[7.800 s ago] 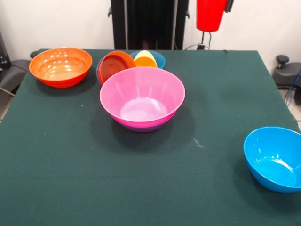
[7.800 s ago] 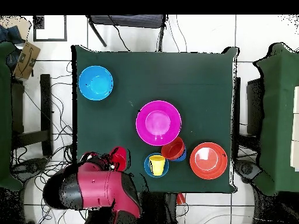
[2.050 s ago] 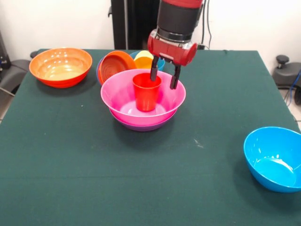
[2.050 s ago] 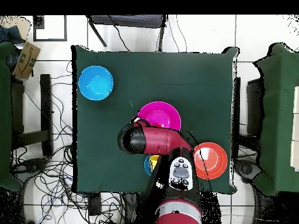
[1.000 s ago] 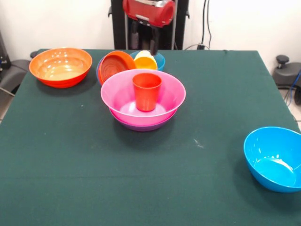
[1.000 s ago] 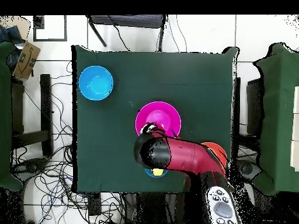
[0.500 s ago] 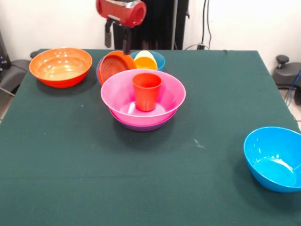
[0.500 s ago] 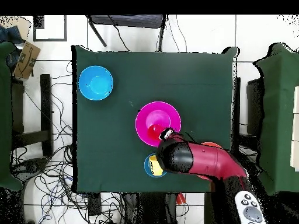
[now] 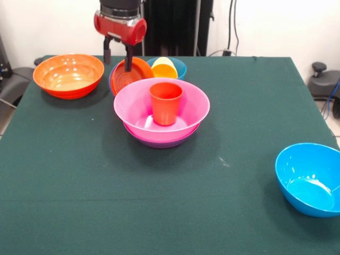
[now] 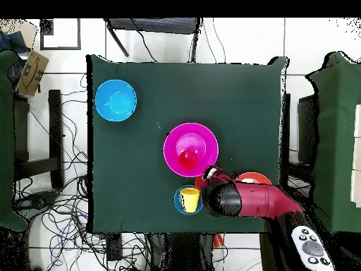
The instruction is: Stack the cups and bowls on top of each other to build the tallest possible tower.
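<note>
Hovering above the far part of the green surface (image 9: 79, 175), the gripper (image 9: 117, 60) hangs with its two dark fingers (image 9: 128, 59) spread apart and nothing between them. One finger shows in front of the tilted small orange bowl (image 9: 130, 74), the other to its side, toward the large orange bowl (image 9: 68, 75); whether either touches the small bowl cannot be told. The small orange bowl leans on its side, its hollow facing the camera, against a dark blue bowl (image 9: 112, 79) of which only an edge shows.

Just beside it a small blue bowl (image 9: 178, 66) holds the yellow cup (image 9: 164, 70), lying on its side.

In the middle of the surface the large pink bowl (image 9: 161, 109) sits nested in the purple bowl (image 9: 159, 142), whose rim peeks out below. The red cup (image 9: 166, 103) stands upright in the pink bowl's hollow, its mouth up. The bright blue bowl (image 9: 311, 178) sits alone near the surface's front corner, well apart from the rest.

From overhead, the red arm (image 10: 247, 200) covers the small orange bowl and much of the large orange one.
</note>
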Robot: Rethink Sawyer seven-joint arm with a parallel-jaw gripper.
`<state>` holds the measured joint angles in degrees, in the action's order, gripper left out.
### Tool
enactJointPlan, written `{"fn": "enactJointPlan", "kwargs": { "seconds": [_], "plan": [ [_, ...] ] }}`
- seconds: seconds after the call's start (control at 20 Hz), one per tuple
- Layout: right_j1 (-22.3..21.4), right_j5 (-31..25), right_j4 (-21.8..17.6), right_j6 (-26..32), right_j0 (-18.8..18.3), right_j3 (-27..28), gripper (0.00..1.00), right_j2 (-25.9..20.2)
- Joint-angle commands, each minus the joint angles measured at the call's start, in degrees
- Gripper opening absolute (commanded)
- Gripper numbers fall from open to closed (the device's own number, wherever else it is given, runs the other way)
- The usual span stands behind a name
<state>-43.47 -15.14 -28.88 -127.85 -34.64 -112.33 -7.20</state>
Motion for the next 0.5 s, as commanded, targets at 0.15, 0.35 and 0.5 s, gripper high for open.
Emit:
{"fn": "enactJointPlan", "kwargs": {
  "seconds": [0.15,0.35,0.5],
  "plan": [
    [7.5,4.61,-8.74,4.77,0.07,2.26,1.0,-4.54],
    [8.34,5.79,-10.81,4.21,-1.2,1.89,1.0,-4.31],
    [7.5,4.89,-11.71,5.06,-2.94,1.04,1.0,-4.89]
  ]
}}
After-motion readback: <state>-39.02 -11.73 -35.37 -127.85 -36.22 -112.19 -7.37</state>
